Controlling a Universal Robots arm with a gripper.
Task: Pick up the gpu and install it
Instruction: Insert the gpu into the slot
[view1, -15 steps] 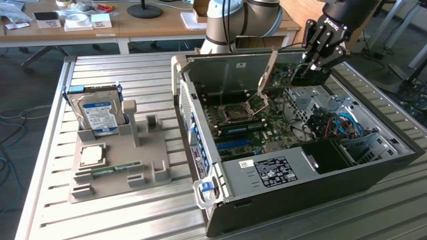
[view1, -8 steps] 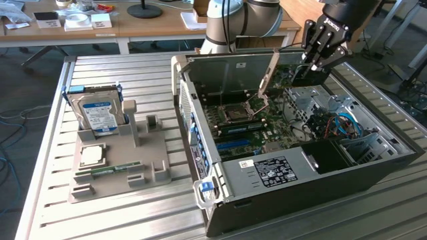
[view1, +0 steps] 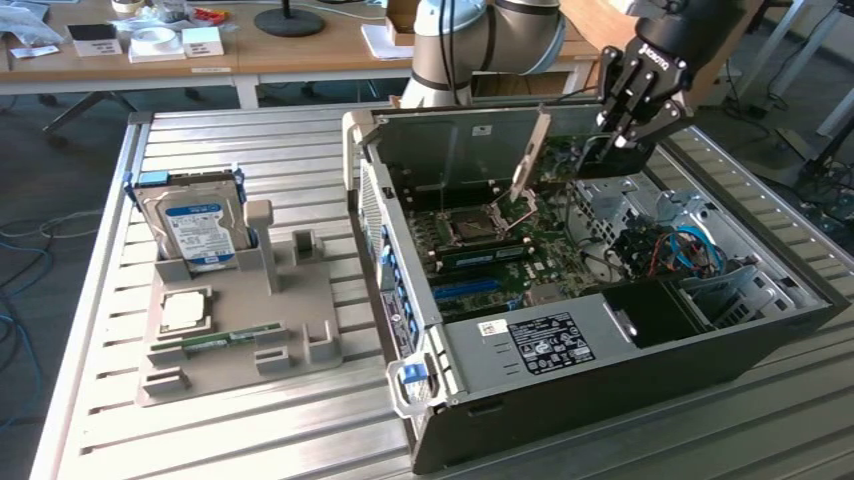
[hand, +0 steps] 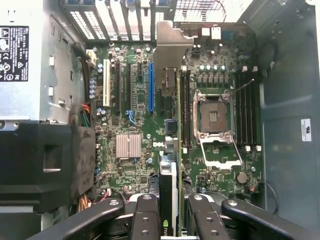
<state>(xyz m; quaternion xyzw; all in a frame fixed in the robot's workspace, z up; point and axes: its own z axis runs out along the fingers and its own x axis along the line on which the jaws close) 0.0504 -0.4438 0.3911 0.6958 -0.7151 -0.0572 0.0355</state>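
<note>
My gripper (view1: 617, 150) hangs over the open computer case (view1: 747, 330), shut on the gpu (view1: 534, 150). The card stands on edge above the motherboard (view1: 507, 240), with its silver end bracket toward the case's rear wall. In the wrist view the gpu (hand: 172, 150) is seen edge-on between my two black fingers (hand: 145, 215), and its bracket (hand: 172, 50) reaches toward the rear slot openings. It hovers over the board between the blue slot (hand: 150, 87) and the CPU socket (hand: 213, 117). I cannot tell whether its lower edge touches the board.
A grey holder tray (view1: 300, 300) at the exterior view's left carries a blue-labelled hard drive (view1: 194, 225), a green memory stick (view1: 220, 340) and a square chip (view1: 184, 310). The power supply (view1: 547, 345) and a drive cage (view1: 727, 290) fill the case's near end.
</note>
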